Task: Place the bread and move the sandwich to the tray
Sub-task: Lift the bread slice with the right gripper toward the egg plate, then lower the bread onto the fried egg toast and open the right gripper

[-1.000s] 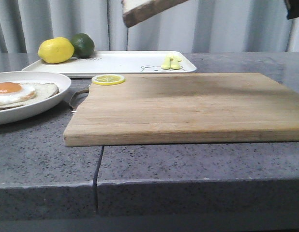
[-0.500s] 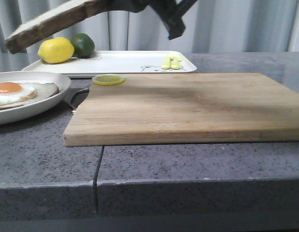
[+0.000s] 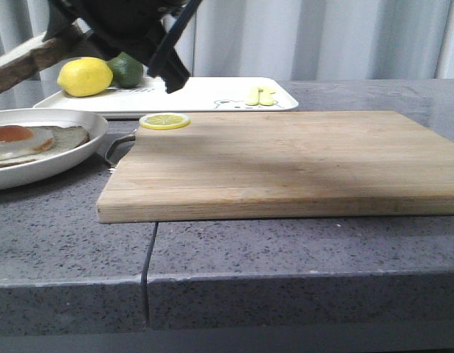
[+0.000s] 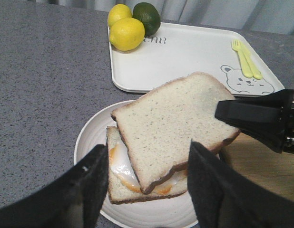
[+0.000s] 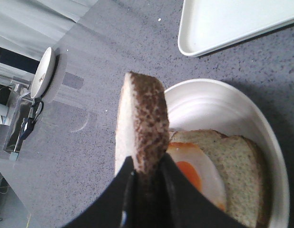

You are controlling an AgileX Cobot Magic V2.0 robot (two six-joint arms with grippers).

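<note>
The thick, porous bread (image 4: 173, 123), brown-crusted and square, hangs tilted over the round white plate (image 4: 90, 137), clamped by the right tool (image 5: 146, 176). Beneath lies one thinner slice (image 5: 237, 166) bearing a fried egg (image 5: 192, 173). The left tool (image 4: 144, 166) stands half open and empty. Far off sits the white tray (image 3: 197, 94) with two lemons (image 3: 84, 76).

bread (image 4: 175, 128) over plate (image 3: 80, 140), cutting board (image 3: 286, 158) bare; lemon slice (image 3: 164, 120) at corner
</note>
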